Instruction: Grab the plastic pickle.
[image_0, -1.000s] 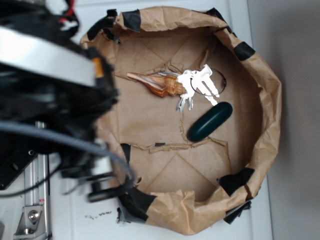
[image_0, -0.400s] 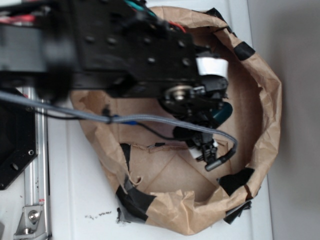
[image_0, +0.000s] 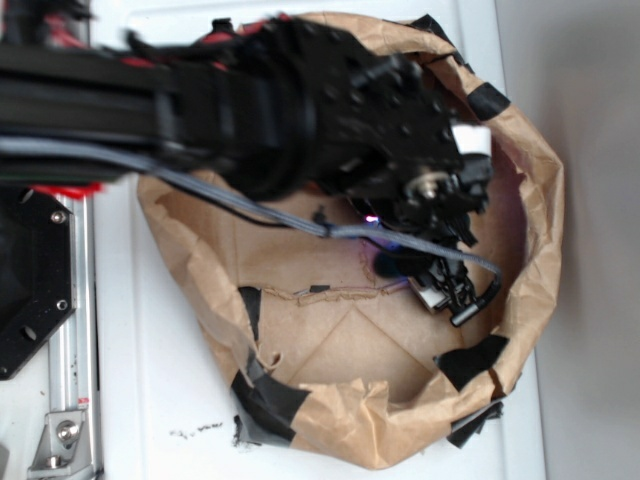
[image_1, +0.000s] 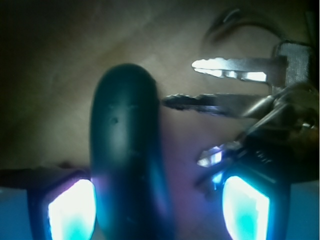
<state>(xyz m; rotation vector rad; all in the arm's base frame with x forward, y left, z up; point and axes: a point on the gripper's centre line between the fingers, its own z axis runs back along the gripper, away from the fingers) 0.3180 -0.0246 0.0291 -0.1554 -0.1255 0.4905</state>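
Claw (image_1: 157, 200) was spread apart, its glowing pads (image_1: 72, 210) at lower left and lower right of the wrist view. Pickle (image_1: 130, 150) lay between them, close against the left pad. Keys (image_1: 240, 100) sat upper right, one tip near the pickle. Exterior: arm (image_0: 300, 100) covered the upper part of the paper bowl (image_0: 530, 250).

The black arm (image_0: 250, 110) reaches in from nine o'clock across the top of the exterior view, its wrist bent down toward four o'clock, a grey cable (image_0: 300, 222) trailing beneath it. The gripper (image_1: 159, 200) hangs low – in the wrist view its two fingers (image_1: 70, 205) glow cyan at seven and five o'clock, spread apart. Whether the pads touch anything cannot be told.
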